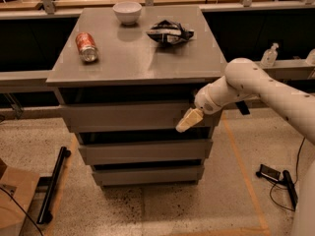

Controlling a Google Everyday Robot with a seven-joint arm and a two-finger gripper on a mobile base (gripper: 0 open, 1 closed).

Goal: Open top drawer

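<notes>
The top drawer (128, 117) is the widest grey handleless front of three, right under the grey cabinet top (142, 58). A dark gap shows between its upper edge and the top. My gripper (189, 120), cream-coloured at the end of the white arm (246, 85), sits against the right end of this drawer front, at its lower edge. The arm reaches in from the right. The two narrower drawer fronts, the middle one (145, 151) and the bottom one (147, 174), lie below.
On the cabinet top lie a red can (86, 46) on its side, a white bowl (127, 11) and a crumpled chip bag (170, 32). On the floor are a black bar (54, 183) and cardboard box (15, 200) at left, and cables (275, 173) at right.
</notes>
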